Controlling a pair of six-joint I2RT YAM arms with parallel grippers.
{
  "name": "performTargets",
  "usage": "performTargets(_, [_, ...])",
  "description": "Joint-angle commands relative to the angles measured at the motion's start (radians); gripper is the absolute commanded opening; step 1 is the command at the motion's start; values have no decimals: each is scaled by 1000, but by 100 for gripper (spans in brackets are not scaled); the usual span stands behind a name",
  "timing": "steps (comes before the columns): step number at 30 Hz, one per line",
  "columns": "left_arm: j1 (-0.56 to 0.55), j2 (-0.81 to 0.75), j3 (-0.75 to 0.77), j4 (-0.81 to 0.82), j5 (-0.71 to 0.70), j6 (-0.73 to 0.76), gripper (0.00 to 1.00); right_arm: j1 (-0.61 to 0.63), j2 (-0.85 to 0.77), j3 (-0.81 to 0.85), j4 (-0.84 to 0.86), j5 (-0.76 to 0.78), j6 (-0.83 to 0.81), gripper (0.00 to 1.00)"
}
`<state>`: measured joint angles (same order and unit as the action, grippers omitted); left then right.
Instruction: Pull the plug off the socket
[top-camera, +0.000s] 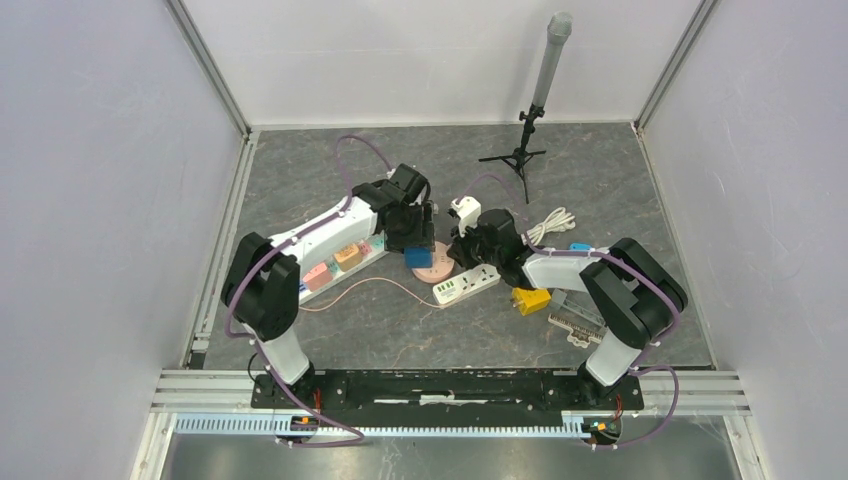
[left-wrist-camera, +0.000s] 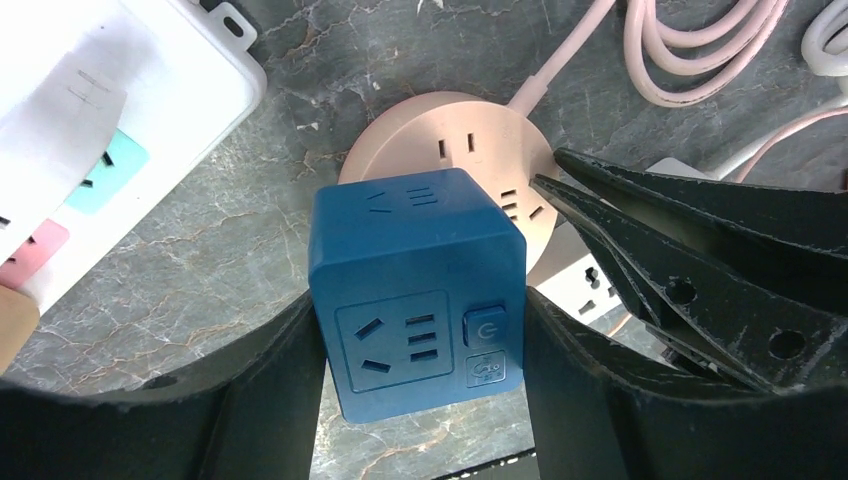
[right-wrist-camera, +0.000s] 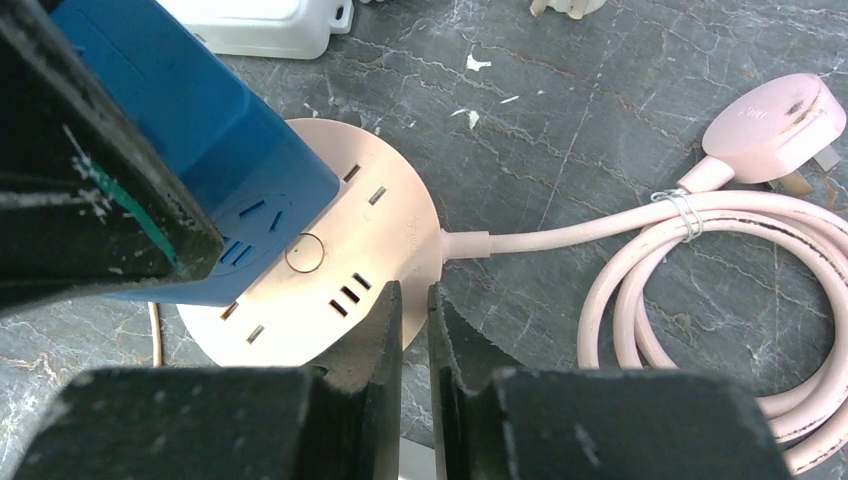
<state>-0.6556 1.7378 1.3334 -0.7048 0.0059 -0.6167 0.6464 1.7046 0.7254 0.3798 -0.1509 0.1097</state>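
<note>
A blue cube plug (left-wrist-camera: 415, 290) sits over the left part of a round pink socket (left-wrist-camera: 480, 140). My left gripper (left-wrist-camera: 420, 370) is shut on the cube's two sides. I cannot tell whether its pins are still in the socket. In the right wrist view the cube (right-wrist-camera: 190, 130) covers the pink socket (right-wrist-camera: 340, 230) at its left. My right gripper (right-wrist-camera: 415, 320) is shut, its tips at the socket's rim beside the cable exit. From above, both grippers meet at the cube (top-camera: 417, 257) and socket (top-camera: 437, 268) in the table's middle.
A white power strip with coloured adapters (top-camera: 335, 262) lies left. Another white strip (top-camera: 467, 285) lies just right of the socket. A yellow plug (top-camera: 531, 300), a white adapter (top-camera: 465, 210), a coiled pink cable (right-wrist-camera: 640, 290) and a tripod (top-camera: 520, 155) are nearby.
</note>
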Motion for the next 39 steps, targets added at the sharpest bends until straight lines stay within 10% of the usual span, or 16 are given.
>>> performTargets(1, [35, -134, 12, 111, 308, 13, 27, -2, 109, -94, -312, 144, -91, 16])
performTargets(18, [-77, -50, 92, 63, 40, -58, 25, 15, 120, -84, -311, 179, -45, 16])
performTargets(30, [42, -103, 55, 48, 349, 45, 26, 15, 122, -74, -318, 201, -46, 16])
performTargets(39, [35, -129, 59, 5, 84, 34, 25, 15, 122, -60, -347, 257, -43, 16])
